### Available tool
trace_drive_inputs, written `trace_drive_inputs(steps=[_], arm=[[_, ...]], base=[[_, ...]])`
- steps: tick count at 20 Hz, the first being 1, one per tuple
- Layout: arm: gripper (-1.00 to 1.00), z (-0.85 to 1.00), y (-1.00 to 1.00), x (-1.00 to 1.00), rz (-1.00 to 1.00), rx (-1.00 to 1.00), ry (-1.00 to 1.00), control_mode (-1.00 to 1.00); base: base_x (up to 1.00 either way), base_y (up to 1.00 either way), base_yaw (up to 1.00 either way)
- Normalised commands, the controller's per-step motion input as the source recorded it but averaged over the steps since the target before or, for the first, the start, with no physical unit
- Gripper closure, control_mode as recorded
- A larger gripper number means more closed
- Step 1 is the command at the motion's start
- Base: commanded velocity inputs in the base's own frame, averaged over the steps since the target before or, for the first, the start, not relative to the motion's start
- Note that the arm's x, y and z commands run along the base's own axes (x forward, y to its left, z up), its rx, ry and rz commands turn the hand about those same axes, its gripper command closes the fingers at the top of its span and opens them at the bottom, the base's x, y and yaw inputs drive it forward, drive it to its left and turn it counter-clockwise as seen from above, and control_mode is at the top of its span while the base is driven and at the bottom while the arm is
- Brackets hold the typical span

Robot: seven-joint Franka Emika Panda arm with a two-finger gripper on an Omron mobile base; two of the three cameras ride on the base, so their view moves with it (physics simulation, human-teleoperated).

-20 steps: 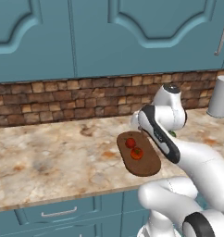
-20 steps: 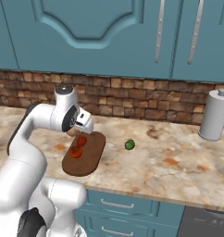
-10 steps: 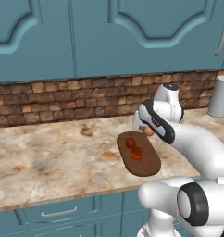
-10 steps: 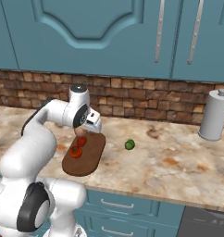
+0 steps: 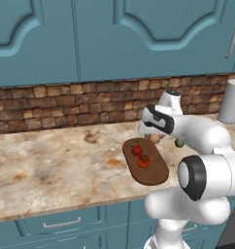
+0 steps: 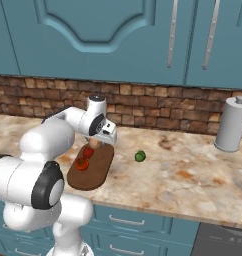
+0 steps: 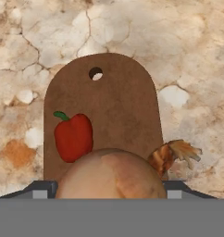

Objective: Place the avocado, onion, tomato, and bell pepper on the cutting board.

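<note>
The onion (image 7: 109, 175) is a round tan-brown ball with a pale pinkish sheen and faint darker streaks, smooth and glossy. In the hand view it sits right between the jaws, its flanks reaching out to the dark tips on either side, so the jaws are pinching the onion, held part way spread by its width. In the left base view the onion (image 5: 154, 138) shows as a small tan ball just under the gripper (image 5: 151, 135), over the far end of the board (image 5: 153, 170); in the right base view it (image 6: 94, 144) hangs below the gripper (image 6: 99, 142) over the far end of the board (image 6: 95, 172).

The board (image 7: 118, 106) is a flat dark brown wooden oval with one hole near its rounded end, lying directly beyond the jaws on the mottled stone surface (image 7: 188, 55). One red pepper (image 7: 73, 136) with a green stem lies on it, just beyond the jaws and to one side. The base views show two red fruits on the board, the pepper (image 5: 136, 150) and a tomato (image 5: 143, 161) beside it, farther from the jaws.

One dark green avocado (image 6: 139, 156) rests on the surface (image 6: 193, 170) off the board, well apart from the jaws. One paper towel roll (image 6: 231, 125) stands upright farther off
</note>
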Motion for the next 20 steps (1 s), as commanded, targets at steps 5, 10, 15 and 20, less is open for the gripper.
trace_drive_inputs(steps=[5, 10, 15, 20], arm=[[1.00, -0.33, -0.13, 0.33, 0.06, 0.00, 0.04, -1.00], [1.00, -0.43, 0.00, 0.03, 0.03, 0.00, 0.00, -1.00], [1.00, -0.40, 0.00, 0.04, 0.02, 0.00, 0.00, -1.00], [1.00, -0.33, 0.00, 0.06, 0.00, 0.00, 0.00, -1.00]], base=[[0.00, 0.00, 0.00], [0.00, 0.00, 0.00], [0.00, 0.00, 0.00], [0.00, 0.00, 0.00]])
